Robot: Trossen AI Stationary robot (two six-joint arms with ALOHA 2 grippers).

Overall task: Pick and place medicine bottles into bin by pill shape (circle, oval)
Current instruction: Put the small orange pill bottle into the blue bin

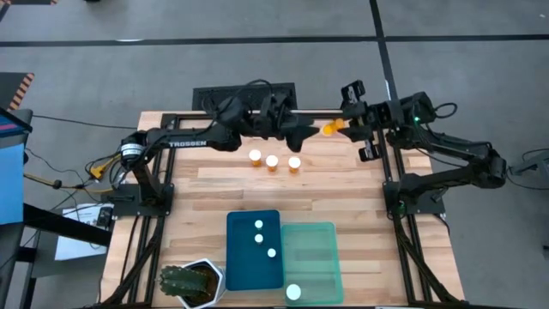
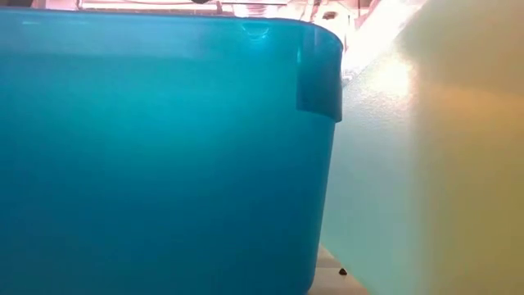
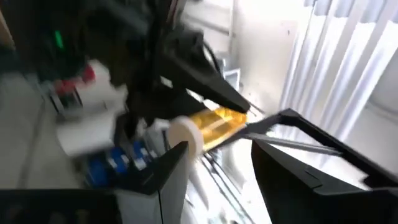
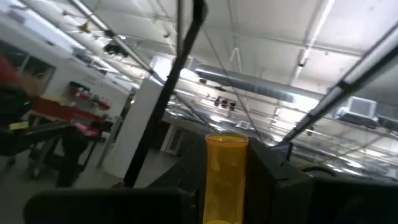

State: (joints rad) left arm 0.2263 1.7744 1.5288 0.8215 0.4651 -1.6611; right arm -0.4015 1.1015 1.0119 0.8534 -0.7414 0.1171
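My right gripper (image 1: pixel 343 126) is raised over the table's far edge and shut on an orange medicine bottle (image 1: pixel 329 128). My left gripper (image 1: pixel 302 134) hovers just left of it, open; in the left wrist view its fingers (image 3: pixel 171 171) frame the bottle's white cap (image 3: pixel 185 134) without gripping it. Three more capped bottles (image 1: pixel 272 161) stand in a row on the wood. The dark blue bin (image 1: pixel 254 273) holds three bottles (image 1: pixel 259 238). One bottle (image 1: pixel 293 292) stands in the mint green bin (image 1: pixel 313 249). My right gripper pinches the bottle's orange body (image 4: pixel 225 180) between its two fingers, which lie along the bottle. The bottle's orange bottom end (image 4: pixel 226 141) points away past the fingertips and slants upward; the cap end is back toward the wrist. The bottle is lifted clear of the table.
A spiky green plant in a white pot (image 1: pixel 190 285) sits at the near left corner. In the low view the blue bin's wall (image 2: pixel 164 164) and the green bin's wall (image 2: pixel 409 164) fill the picture and hide the arms. Bare wood lies between the row of bottles and the bins.
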